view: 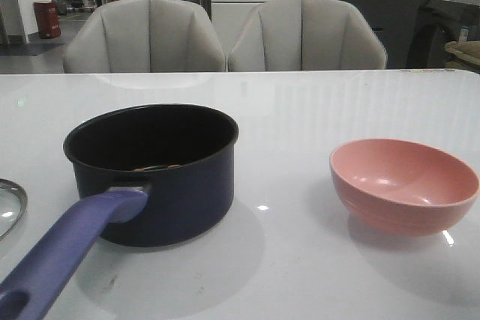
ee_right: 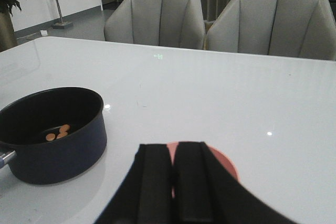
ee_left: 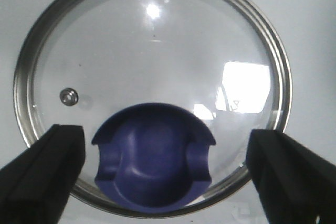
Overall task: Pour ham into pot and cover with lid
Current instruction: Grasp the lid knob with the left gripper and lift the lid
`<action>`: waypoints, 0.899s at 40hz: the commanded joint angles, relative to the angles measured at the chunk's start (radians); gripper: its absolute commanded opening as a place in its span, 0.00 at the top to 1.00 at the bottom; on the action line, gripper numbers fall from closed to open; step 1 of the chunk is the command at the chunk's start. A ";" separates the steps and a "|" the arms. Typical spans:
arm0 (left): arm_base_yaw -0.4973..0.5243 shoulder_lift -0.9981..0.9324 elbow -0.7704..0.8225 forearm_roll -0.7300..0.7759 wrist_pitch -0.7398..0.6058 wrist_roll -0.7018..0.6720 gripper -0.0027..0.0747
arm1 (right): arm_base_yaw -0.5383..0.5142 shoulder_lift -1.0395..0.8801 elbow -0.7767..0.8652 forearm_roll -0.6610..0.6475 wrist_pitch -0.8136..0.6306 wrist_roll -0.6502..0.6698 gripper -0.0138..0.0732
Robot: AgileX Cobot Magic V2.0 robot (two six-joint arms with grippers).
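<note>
On the white counter, nearest the robot, the long purple-blue handle of the pot reaches toward the front-left edge, a hole showing at its end. The dark navy saucepan stands upright left of centre, and the right wrist view shows a few small orange ham slices lying on its black floor. At the far left edge of the front view a sliver of the glass lid rests flat on the counter, apart from the pot. The left wrist view looks straight down on that lid: metal rim, small steam vent, blue-purple knob. The left gripper hangs over it with its black fingers spread wide, one on each side of the knob and not touching it. To the right, well apart from the pot, sits the pink bowl, upright, nothing visible inside. The right gripper hangs back from the bowl, on the robot's side, its fingers pressed together on nothing. Beyond the counter stand two grey chairs
</note>
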 commanded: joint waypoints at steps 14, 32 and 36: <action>0.001 0.033 -0.028 -0.006 0.020 0.000 0.13 | 0.002 0.009 -0.025 0.004 -0.083 -0.007 0.67; 0.001 0.033 -0.028 -0.006 0.004 0.005 0.50 | 0.002 0.009 -0.025 0.004 -0.083 -0.007 0.67; 0.001 0.033 -0.028 -0.006 0.024 0.028 0.63 | 0.002 0.009 -0.025 0.004 -0.083 -0.007 0.67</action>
